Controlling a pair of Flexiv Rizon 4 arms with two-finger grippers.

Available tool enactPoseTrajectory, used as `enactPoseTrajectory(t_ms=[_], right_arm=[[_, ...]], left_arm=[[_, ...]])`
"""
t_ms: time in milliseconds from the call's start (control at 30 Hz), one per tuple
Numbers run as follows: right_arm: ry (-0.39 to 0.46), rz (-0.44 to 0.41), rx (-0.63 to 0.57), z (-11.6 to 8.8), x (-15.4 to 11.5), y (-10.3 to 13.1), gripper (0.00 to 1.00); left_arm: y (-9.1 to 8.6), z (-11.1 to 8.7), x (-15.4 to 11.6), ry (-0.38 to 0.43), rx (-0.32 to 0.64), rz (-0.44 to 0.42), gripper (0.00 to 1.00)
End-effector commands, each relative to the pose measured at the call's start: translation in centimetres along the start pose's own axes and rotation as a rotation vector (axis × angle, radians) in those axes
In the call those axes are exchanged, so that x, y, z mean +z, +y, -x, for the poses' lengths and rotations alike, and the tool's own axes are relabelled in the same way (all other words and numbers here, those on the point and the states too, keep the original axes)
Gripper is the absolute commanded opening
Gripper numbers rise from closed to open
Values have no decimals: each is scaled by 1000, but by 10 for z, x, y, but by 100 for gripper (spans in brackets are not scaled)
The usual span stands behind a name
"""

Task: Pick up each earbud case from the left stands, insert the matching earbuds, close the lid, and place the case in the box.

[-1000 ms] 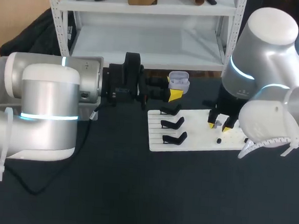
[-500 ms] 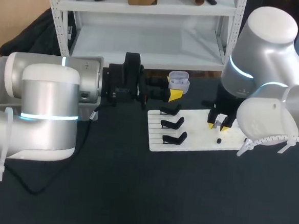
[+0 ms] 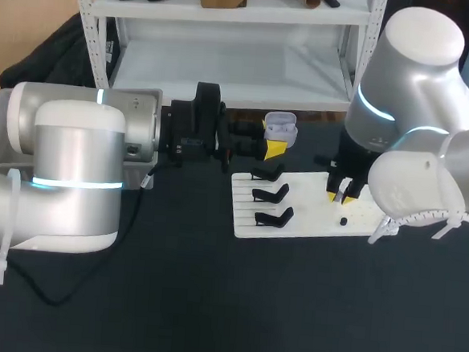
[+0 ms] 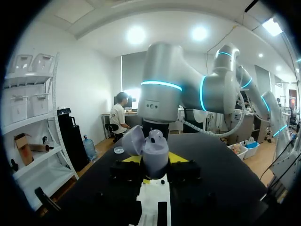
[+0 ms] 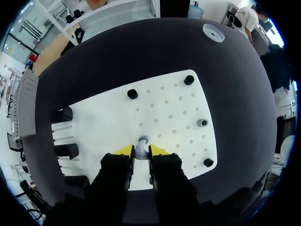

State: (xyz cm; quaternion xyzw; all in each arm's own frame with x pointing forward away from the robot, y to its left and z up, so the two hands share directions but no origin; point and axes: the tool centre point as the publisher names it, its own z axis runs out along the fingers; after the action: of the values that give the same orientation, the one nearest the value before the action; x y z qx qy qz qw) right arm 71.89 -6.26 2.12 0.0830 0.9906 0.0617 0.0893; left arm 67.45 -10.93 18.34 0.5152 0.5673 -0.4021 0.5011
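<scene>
My left gripper [image 3: 275, 140] is shut on a pale lavender earbud case [image 3: 281, 125] and holds it above the table behind the white board [image 3: 304, 223]. In the left wrist view the case [image 4: 155, 153] sits upright between the gripper [image 4: 155, 160] fingers, its lid tipped open. My right gripper [image 3: 342, 195] points down at the board's right part. In the right wrist view its yellow tips [image 5: 124, 149] press from both sides on a small grey-white earbud [image 5: 141, 143] standing on the board [image 5: 169, 108]. An empty grey peg stands further right.
Three black stands [image 3: 269, 194] line the board's left side; they also show beside my right gripper as stands [image 5: 65, 150]. Small black pegs [image 5: 132, 93] dot the board. A grey box [image 5: 27, 101] lies past the stands. A white ring [image 5: 213, 33] rests on the dark table.
The right gripper's fingers have narrowed around the earbud, and that arm has shifted slightly left. The left arm and the case have not moved.
</scene>
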Motion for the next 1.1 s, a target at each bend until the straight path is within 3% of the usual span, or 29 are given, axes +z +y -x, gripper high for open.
enactPoseTrajectory(t_ms=[33, 67, 200, 400, 567, 833, 1100], right_arm=[[-1, -8, 4, 0, 1, 1, 4], [-1, -9, 7, 0, 1, 1, 0], [-2, -22, 15, 0, -1, 1, 0], [-17, -45, 32, 2, -28, 2, 0], [-24, -80, -35, -4, -64, 2, 0], [16, -52, -197, -16, -137, -7, 0], [111, 18, -413, -47, -203, 5, 0]], left_arm=[[-1, -1, 0, -4, 2, 5, 0], [-1, -1, 0, -4, 2, 5, 0], [-1, -1, 0, -4, 2, 5, 0], [-1, -1, 0, -4, 2, 5, 0], [-1, -1, 0, -4, 2, 5, 0], [-1, -1, 0, -4, 2, 5, 0], [-1, -1, 0, -4, 2, 5, 0]])
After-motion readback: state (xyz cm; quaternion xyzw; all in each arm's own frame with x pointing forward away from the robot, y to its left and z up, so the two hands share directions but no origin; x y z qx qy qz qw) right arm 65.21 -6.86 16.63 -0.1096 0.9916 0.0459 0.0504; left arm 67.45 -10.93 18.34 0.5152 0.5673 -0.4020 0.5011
